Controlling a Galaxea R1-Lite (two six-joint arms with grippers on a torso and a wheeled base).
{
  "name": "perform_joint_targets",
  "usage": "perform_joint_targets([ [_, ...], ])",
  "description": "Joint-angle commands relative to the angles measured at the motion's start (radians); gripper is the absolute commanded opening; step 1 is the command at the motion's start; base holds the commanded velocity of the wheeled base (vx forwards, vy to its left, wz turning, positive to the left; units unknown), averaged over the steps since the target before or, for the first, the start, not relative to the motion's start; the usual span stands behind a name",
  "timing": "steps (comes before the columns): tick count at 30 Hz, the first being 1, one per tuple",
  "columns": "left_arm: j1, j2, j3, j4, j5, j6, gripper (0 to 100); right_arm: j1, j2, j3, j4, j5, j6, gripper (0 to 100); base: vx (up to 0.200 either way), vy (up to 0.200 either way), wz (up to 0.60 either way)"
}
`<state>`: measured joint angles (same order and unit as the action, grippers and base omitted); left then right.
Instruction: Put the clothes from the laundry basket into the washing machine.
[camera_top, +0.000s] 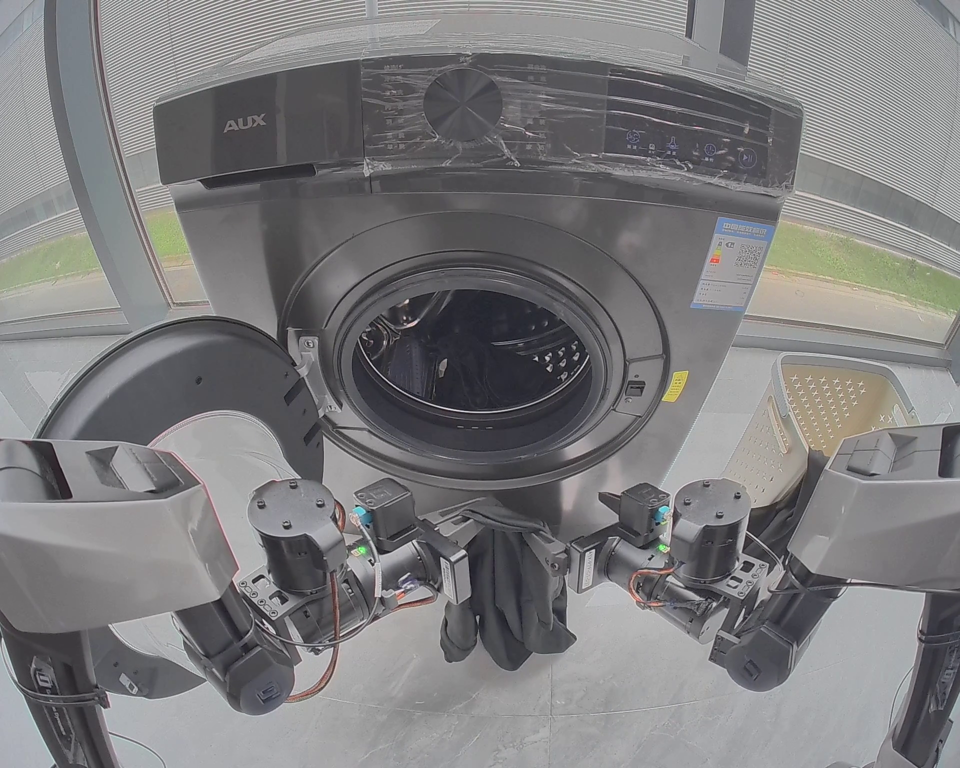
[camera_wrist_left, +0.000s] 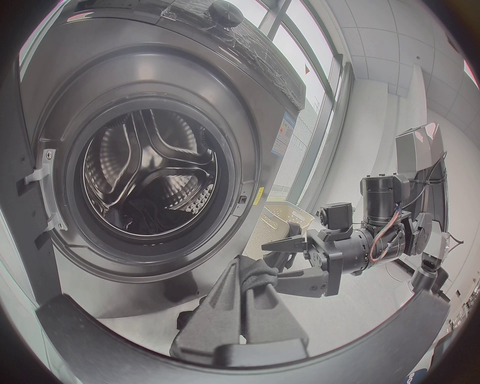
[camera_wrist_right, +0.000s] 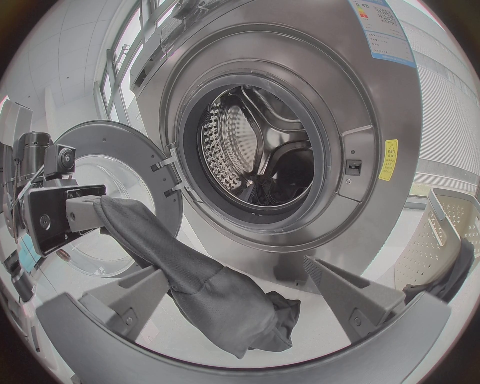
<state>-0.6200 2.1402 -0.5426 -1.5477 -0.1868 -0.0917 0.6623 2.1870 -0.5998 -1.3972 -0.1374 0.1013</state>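
Note:
A dark grey garment (camera_top: 515, 600) hangs in front of the washing machine (camera_top: 480, 300), below its open porthole. My left gripper (camera_top: 468, 522) is shut on the garment's upper edge, and the cloth bunches between its fingers (camera_wrist_left: 225, 295). My right gripper (camera_top: 548, 548) faces it from the other side and stands open. The cloth (camera_wrist_right: 210, 290) drapes past one of the right gripper's fingers (camera_wrist_right: 130, 295) without being pinched. Dark clothes (camera_top: 450, 370) lie inside the drum. The beige laundry basket (camera_top: 850, 400) stands on the floor at the right, with a dark cloth (camera_wrist_right: 450, 277) over its rim.
The round door (camera_top: 170, 400) is swung fully open to the left of the porthole, just behind my left arm. Grey tiled floor (camera_top: 620, 690) lies below the garment. Windows run behind the machine.

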Motion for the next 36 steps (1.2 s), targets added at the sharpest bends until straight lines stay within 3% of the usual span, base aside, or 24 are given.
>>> perform_joint_targets([
  [1, -0.006, 0.000, 0.000, 0.000, 0.000, 0.000, 0, 0.011, 0.025, -0.023, -0.005, 0.007, 0.000, 100, 0.000, 0.000, 0.00],
  [14, -0.006, 0.000, 0.001, 0.000, 0.000, 0.000, 0, 0.040, 0.094, -0.095, -0.009, 0.013, -0.003, 100, 0.000, 0.000, 0.00],
  [15, -0.007, 0.000, 0.001, 0.000, 0.000, 0.000, 0, 0.039, 0.092, -0.095, -0.016, 0.013, -0.003, 0, 0.000, 0.000, 0.00],
  [19, -0.007, 0.000, 0.001, 0.000, 0.000, 0.000, 0, 0.034, 0.088, -0.109, -0.023, 0.035, -0.003, 0, 0.000, 0.000, 0.00],
  [35, -0.007, 0.000, 0.042, 0.000, -0.011, 0.010, 0, 0.043, -0.015, -0.054, -0.032, 0.047, -0.012, 0, 0.000, 0.000, 0.00],
  [36, -0.009, 0.000, 0.046, 0.000, -0.010, 0.012, 100, 0.042, -0.032, -0.046, -0.032, 0.047, -0.020, 0, 0.000, 0.000, 0.00],
])
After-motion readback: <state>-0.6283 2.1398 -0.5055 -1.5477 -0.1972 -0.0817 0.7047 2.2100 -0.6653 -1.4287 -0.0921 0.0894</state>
